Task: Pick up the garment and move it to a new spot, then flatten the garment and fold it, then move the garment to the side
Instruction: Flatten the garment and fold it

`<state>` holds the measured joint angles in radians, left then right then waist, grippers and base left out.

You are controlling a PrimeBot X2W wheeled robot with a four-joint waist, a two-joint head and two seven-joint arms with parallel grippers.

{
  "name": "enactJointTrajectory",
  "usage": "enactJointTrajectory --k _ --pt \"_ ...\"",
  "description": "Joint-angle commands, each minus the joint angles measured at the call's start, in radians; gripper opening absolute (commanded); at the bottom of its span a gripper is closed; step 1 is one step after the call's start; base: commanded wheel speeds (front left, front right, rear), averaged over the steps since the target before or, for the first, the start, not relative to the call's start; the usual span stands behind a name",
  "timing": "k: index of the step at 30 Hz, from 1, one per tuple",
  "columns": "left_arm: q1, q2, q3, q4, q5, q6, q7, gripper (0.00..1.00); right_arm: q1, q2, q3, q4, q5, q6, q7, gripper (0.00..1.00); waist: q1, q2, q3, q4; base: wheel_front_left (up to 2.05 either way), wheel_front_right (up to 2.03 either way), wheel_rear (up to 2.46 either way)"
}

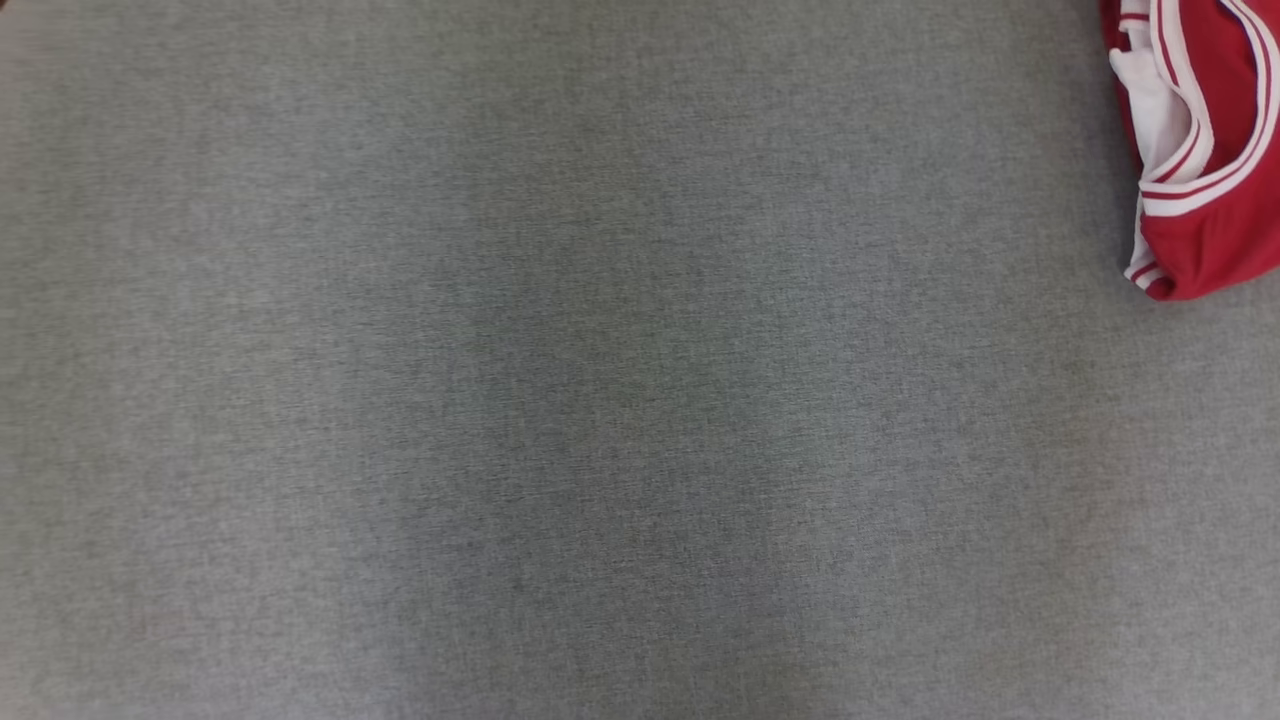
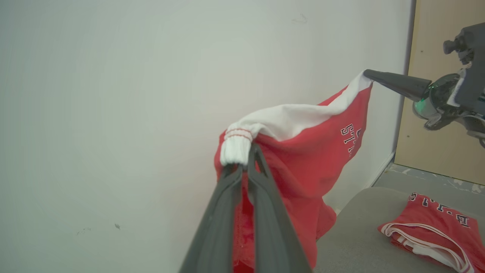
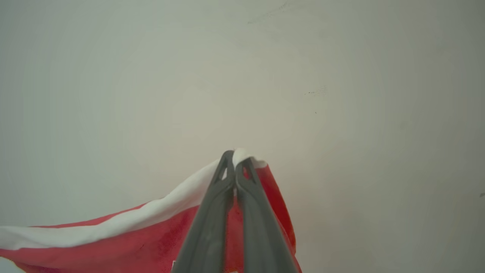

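Much of the red cloth garment with a white ribbed band (image 2: 303,159) is hard to read. Its lower end runs behind the fingers and off the bottom edge of the left wrist view, and its dark, white-edged lettering is cut by a fold, so only "ST" can be made out. What kind of garment it is cannot be told.

It hangs in the air in front of the plain white wall (image 2: 113,113), off the left end of the grey fabric-covered table (image 1: 600,400). Whether it touches the table cannot be told. The white band is its top edge and runs left to right, sagging a little between the two grips, with the red body hanging down from it.

The left gripper (image 2: 245,157) has its fingers pressed together on the gathered white end. The right gripper (image 3: 237,159) is pinched on the band's other corner.

From above, the head view gives the table top, with a second, folded red and white garment (image 1: 1215,225) in the far right corner, cut by the frame. The left wrist view shows that piece's lettering, and a beige panel (image 2: 435,113) beyond it.
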<state>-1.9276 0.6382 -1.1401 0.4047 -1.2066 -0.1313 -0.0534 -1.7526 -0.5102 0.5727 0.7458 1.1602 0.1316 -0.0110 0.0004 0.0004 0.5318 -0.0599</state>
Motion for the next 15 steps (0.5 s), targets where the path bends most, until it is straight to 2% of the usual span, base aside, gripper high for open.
enactJointTrajectory --k 1,9,15 --pt "-0.019 0.002 -0.016 0.010 -0.016 0.002 -0.009 0.00 -0.025 0.012 0.005 0.007 -0.002 -0.002 -0.013 0.00 -0.0004 -0.0004 0.019 -0.021 0.00 0.00 0.00" --pt "-0.029 0.014 -0.096 0.026 -0.086 0.002 -0.055 0.00 -0.013 -0.004 0.064 0.013 0.023 -0.002 -0.034 0.00 -0.0004 -0.0004 0.040 -0.026 0.00 0.00 0.00" --pt "0.036 0.025 -0.124 -0.001 -0.123 0.002 -0.111 0.00 0.056 -0.035 0.100 -0.059 0.077 -0.002 -0.058 0.00 -0.0004 -0.0004 0.026 -0.023 0.00 0.00 0.00"
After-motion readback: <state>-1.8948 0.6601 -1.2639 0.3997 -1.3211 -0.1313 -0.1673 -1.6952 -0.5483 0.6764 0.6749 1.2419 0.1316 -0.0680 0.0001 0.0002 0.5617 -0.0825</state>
